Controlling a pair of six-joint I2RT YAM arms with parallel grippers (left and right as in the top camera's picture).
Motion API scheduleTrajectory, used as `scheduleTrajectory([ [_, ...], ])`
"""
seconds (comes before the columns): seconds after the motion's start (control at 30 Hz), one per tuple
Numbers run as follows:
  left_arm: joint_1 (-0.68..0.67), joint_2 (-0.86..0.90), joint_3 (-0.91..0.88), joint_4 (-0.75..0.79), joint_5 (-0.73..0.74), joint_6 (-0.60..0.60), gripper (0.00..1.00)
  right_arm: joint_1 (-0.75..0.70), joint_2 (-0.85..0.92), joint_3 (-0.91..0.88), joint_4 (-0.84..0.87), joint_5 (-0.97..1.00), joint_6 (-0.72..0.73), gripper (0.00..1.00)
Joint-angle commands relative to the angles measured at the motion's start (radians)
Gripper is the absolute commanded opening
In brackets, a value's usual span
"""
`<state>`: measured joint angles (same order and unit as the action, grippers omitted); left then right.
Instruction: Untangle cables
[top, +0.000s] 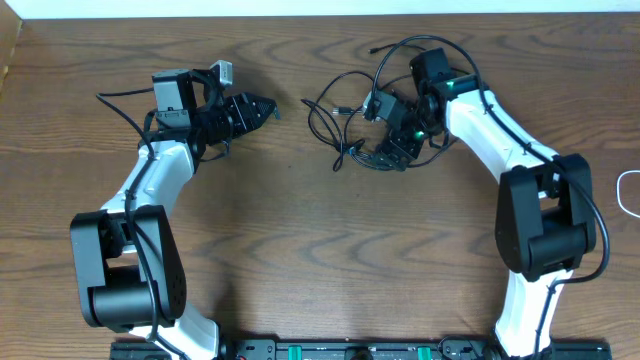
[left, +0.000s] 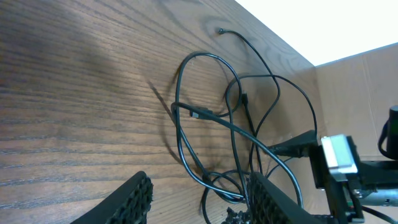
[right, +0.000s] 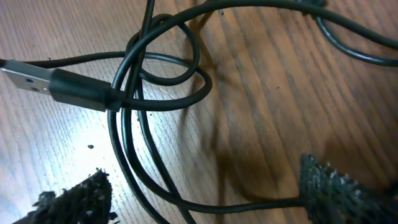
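Observation:
The tangled black cables lie in loops on the wooden table, right of centre. My right gripper is open and low over the tangle's right side. In the right wrist view several black strands pass between its fingers, and a USB plug lies at the left. My left gripper is open and empty, left of the tangle and apart from it. In the left wrist view its fingers frame the cable loops ahead. A white cable curves at the table's right edge.
The wooden table carries both arms. The right arm's wrist and camera show beyond the tangle in the left wrist view. A thicker black arm wire trails left of the left wrist. A cardboard panel stands past the table edge.

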<state>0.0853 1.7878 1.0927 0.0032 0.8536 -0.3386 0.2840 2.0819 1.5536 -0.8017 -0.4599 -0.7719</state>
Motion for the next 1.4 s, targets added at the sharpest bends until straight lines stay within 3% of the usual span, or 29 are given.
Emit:
scheduleTrajectory([
  [0.0, 0.006, -0.024, 0.011, -0.002, -0.01, 0.022, 0.5, 0.014, 0.03, 0.002, -0.002, -0.027, -0.027, 0.9],
  [0.17, 0.006, -0.024, 0.011, -0.003, -0.01, 0.021, 0.5, 0.035, 0.04, 0.002, 0.001, -0.041, -0.03, 0.9],
  [0.27, 0.006, -0.024, 0.011, -0.003, -0.01, 0.021, 0.5, 0.05, 0.046, 0.002, 0.002, -0.041, -0.03, 0.82],
  [0.3, 0.006, -0.024, 0.011, -0.003, -0.01, 0.021, 0.5, 0.052, 0.046, 0.002, 0.001, -0.04, -0.03, 0.77],
  [0.33, 0.006, -0.024, 0.011, -0.003, -0.01, 0.021, 0.49, 0.054, 0.046, 0.002, 0.001, -0.04, -0.03, 0.68],
  [0.37, 0.006, -0.024, 0.011, -0.003, -0.01, 0.021, 0.49, 0.055, 0.046, 0.002, 0.002, -0.04, -0.03, 0.52],
  [0.5, 0.006, -0.024, 0.011, -0.003, -0.01, 0.021, 0.5, 0.053, 0.046, 0.002, 0.001, -0.04, -0.029, 0.21],
  [0.6, 0.006, -0.024, 0.011, -0.003, -0.01, 0.021, 0.5, 0.053, 0.045, 0.002, -0.003, -0.039, -0.029, 0.08],
  [1.03, 0.006, -0.024, 0.011, -0.003, -0.009, 0.02, 0.49, 0.042, -0.143, 0.189, -0.075, 0.032, 0.039, 0.01],
  [1.37, 0.006, -0.024, 0.011, -0.056, -0.009, 0.02, 0.5, -0.003, -0.294, 0.434, 0.122, 0.031, 0.326, 0.01],
])
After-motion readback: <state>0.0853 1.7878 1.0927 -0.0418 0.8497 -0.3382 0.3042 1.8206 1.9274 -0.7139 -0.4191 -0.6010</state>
